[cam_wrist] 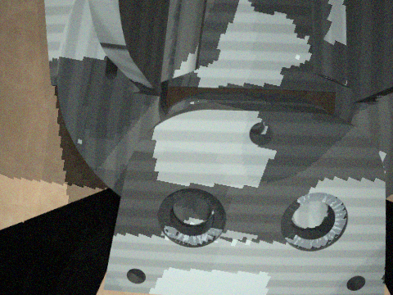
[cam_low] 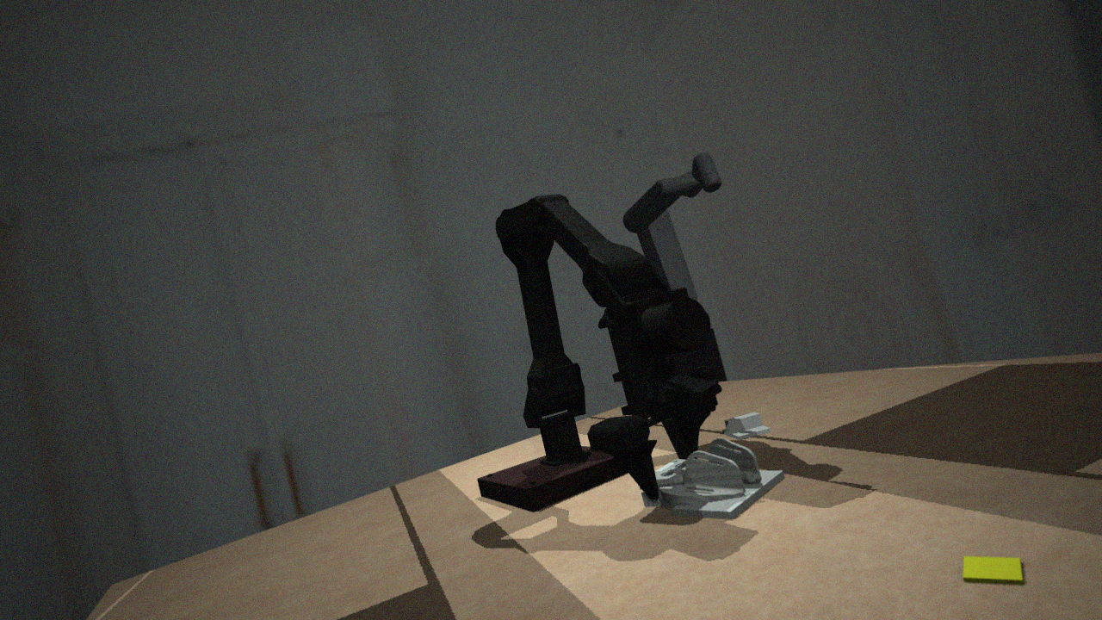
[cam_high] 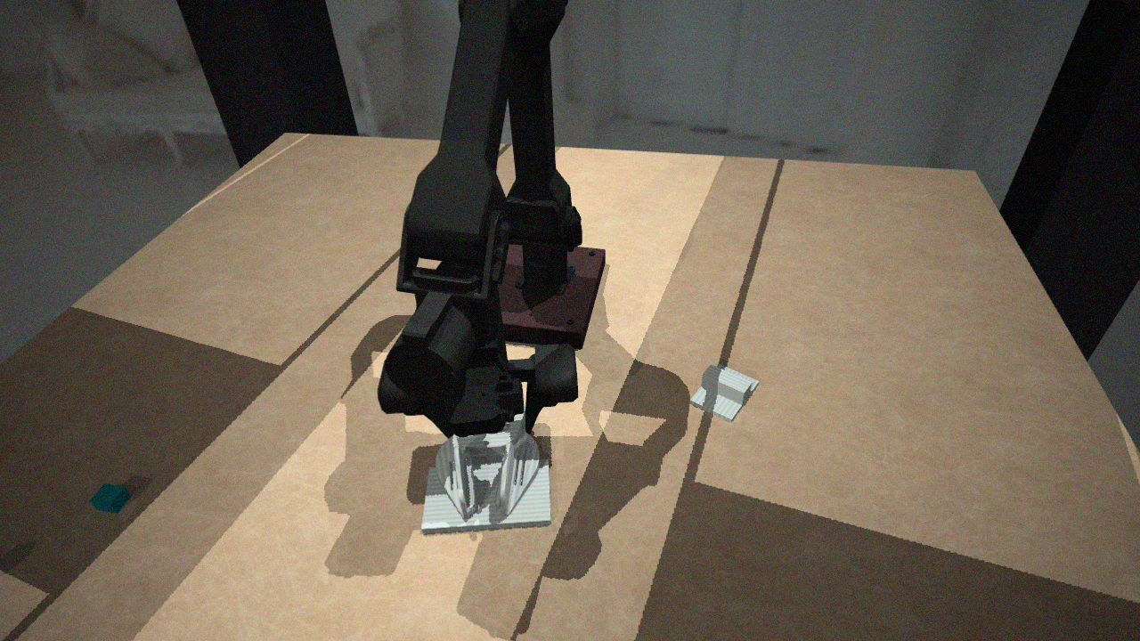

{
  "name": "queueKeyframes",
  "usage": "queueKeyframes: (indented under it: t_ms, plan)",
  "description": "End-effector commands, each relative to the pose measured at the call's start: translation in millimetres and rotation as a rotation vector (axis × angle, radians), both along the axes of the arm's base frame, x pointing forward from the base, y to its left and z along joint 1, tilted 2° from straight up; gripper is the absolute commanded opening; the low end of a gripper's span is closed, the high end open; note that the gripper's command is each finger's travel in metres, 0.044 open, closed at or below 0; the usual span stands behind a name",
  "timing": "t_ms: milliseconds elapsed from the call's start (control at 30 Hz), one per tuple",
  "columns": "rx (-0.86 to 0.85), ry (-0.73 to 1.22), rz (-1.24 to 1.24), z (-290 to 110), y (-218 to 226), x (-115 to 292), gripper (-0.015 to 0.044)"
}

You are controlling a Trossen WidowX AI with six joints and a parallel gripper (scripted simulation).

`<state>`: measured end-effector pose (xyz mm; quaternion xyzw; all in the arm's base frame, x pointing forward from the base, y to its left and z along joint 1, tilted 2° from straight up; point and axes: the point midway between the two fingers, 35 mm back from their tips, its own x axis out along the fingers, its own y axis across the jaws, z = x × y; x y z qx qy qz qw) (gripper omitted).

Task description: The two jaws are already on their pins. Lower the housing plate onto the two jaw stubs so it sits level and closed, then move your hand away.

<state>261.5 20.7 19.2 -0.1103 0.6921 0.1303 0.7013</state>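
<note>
The light grey housing plate [cam_wrist: 229,262], with two large round holes, lies between the black fingers of my gripper [cam_high: 493,432] [cam_low: 671,478] [cam_wrist: 244,206]. The gripper is shut on its sides. Through the holes, the wrist view shows the round tops of the left stub [cam_wrist: 191,208] and the right stub [cam_wrist: 312,214]. Below and ahead are two grey jaws with upright slotted walls, the left jaw [cam_high: 460,482] and the right jaw [cam_high: 508,478], on a flat ridged base [cam_high: 486,523]. The plate's underside is hidden, so I cannot tell how far it is down on the stubs.
A light grey stepped block [cam_high: 727,389] [cam_low: 746,424] lies to the right in the top view. A small teal block [cam_high: 110,497] lies at the left. A flat yellow block [cam_low: 992,568] shows in the exterior view. The arm's dark red base [cam_high: 585,295] stands behind.
</note>
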Motion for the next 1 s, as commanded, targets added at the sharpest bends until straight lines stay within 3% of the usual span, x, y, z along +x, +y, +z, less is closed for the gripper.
queueKeyframes:
  t_ms: [0,967]
  plan:
    - [-0.002,0.0,-0.006,-0.8,-0.3,-0.2,0.0351]
    - [-0.002,0.0,-0.006,-3.3,-0.2,-0.2,0.0351]
